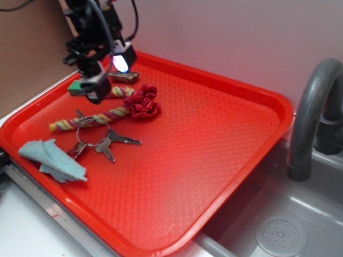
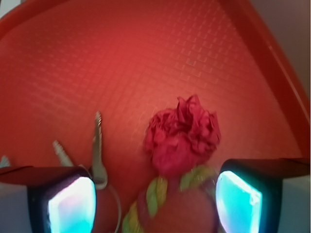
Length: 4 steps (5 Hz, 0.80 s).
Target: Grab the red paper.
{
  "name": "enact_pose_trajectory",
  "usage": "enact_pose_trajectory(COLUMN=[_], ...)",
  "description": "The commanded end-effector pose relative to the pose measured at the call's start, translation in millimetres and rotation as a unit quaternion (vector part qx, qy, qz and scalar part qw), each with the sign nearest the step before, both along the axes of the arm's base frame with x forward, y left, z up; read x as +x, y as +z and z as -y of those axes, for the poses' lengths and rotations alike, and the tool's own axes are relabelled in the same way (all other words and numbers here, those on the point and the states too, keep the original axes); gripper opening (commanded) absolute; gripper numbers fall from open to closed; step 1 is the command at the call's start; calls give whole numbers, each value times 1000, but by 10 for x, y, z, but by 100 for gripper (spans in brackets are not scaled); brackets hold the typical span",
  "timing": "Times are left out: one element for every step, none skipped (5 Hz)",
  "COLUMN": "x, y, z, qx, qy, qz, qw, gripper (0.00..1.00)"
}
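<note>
Red paper [image 1: 142,101], a dark-red ruffled wad, sat on the bright-red tray [image 1: 214,134] toward its back-left part, touching the end of a braided rope [image 1: 88,120] in pink, yellow and green. Gripper [image 1: 110,72] hovered above the tray's back-left area, up and left of the wad, jaws spread apart and holding nothing. In the wrist view the wad [image 2: 182,136] lay ahead, between the two lit fingertips [image 2: 70,204], nearer the right one, rope [image 2: 160,199] directly beneath. Bunch of keys [image 1: 102,142] on a ring lay just in front of the rope. Pale-blue cloth scrap [image 1: 53,159] sat near the tray's left-front rim. Grey faucet [image 1: 313,118] stood right of the tray over a sink [image 1: 278,225].
</note>
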<state>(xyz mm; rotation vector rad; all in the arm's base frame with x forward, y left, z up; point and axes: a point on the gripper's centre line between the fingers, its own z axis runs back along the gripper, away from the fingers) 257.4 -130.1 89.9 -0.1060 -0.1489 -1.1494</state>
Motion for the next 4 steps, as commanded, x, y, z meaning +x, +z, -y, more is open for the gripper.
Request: enact_pose_trajectory(x=[270,254,192,151], y=[-172,-328,-442,-465], z=[222,153,141,149], qx=[40,65,86,86], qy=[44,30,3,10], qz=[-11,-18,-21,-23], qw=[998,997,996,996], gripper=[100,100,100,0])
